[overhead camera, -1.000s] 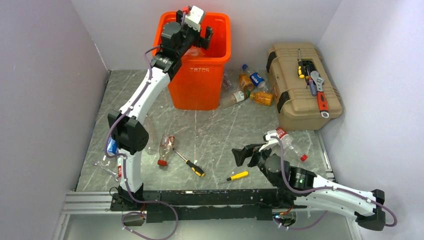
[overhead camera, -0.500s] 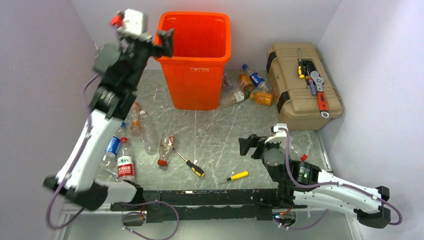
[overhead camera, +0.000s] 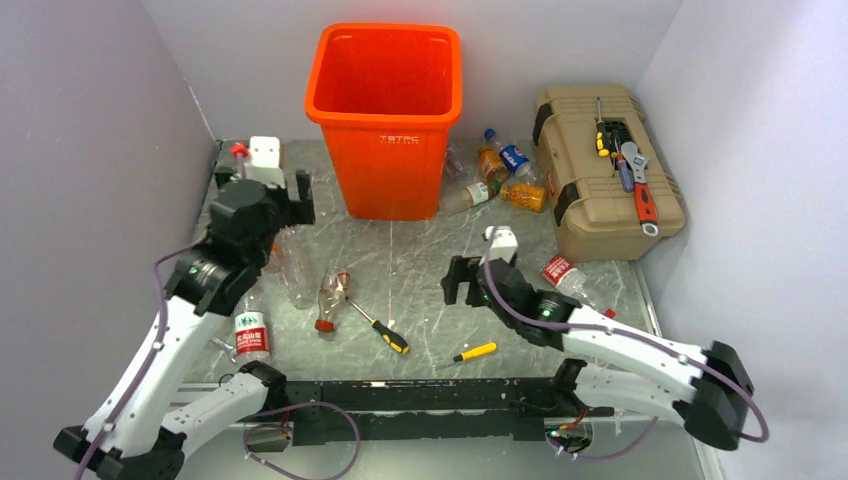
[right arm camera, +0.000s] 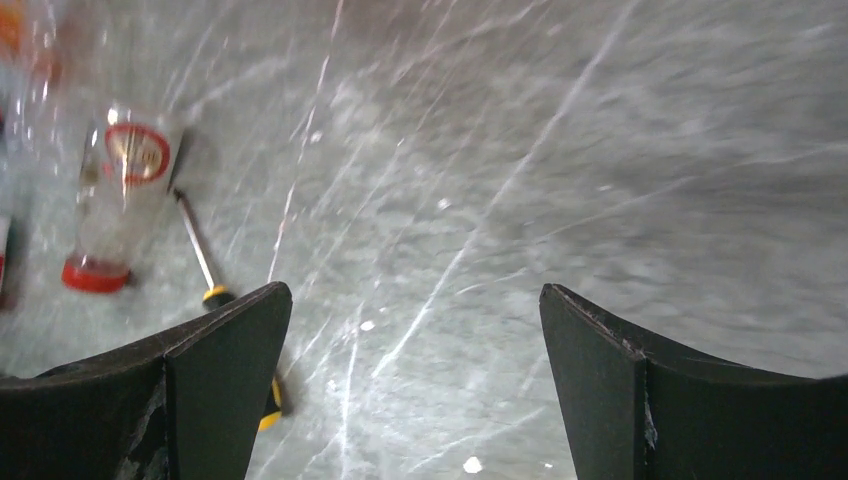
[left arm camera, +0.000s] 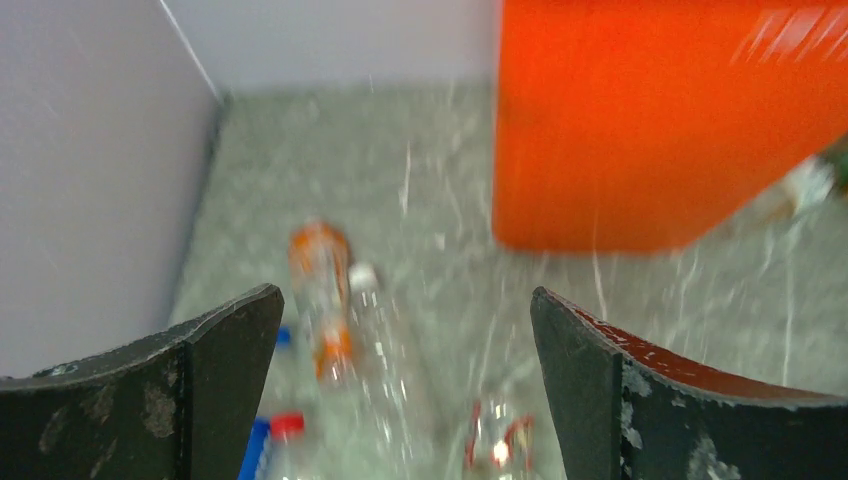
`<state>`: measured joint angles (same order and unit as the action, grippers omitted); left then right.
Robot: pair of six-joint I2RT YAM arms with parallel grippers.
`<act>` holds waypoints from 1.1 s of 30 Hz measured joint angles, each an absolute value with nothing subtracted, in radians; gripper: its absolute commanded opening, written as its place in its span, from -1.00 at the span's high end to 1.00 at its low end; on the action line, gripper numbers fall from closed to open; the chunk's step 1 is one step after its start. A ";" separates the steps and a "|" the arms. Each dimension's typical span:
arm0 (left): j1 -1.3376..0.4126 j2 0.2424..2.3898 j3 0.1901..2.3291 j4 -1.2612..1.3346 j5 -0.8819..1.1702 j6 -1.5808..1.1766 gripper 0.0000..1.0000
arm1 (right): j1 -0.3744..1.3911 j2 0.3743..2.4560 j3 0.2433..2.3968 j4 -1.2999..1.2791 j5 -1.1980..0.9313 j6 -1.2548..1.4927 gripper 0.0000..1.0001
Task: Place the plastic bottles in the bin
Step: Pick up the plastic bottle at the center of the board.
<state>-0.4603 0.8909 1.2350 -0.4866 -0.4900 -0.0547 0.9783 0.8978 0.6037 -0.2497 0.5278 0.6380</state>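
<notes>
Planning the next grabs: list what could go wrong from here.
The left claw, open, faces an orange bottle and a clear bottle lying side by side; it might pinch both or knock one away. The crushed bottle lies right by a screwdriver; the open right claw could drag that along. The bottles between bin and toolbox leave little room.

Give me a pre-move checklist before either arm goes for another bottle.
1. Left jaws open and empty: ok.
2. Right jaws open and empty: ok.
3. Bin upright, mouth unobstructed: ok.
4. Orange bottle in sight between left jaws: ok.
5. Crushed bottle free of the screwdriver beside it: cannot tell.
6. Wrist views sharp enough to aim: not ok, both blurred.
</notes>
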 measured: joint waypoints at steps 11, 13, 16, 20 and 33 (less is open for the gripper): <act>-0.459 0.927 0.953 -0.675 -0.339 -0.310 -0.98 | 0.946 1.240 0.614 0.088 0.065 0.667 -0.96; -0.459 0.923 0.929 -0.677 -0.316 -0.323 -0.98 | 0.946 1.329 0.645 0.157 0.010 0.687 -0.96; -0.459 0.891 0.916 -0.677 -0.284 -0.327 -0.93 | 0.947 1.460 0.720 0.229 -0.043 0.711 -0.96; -0.459 0.769 0.884 -0.646 -0.279 -0.327 -0.91 | 0.946 1.650 0.877 0.289 -0.090 0.745 -0.99; -0.459 0.586 0.806 -0.604 -0.304 -0.328 -0.91 | 0.947 2.046 1.266 0.276 -0.159 0.790 -0.85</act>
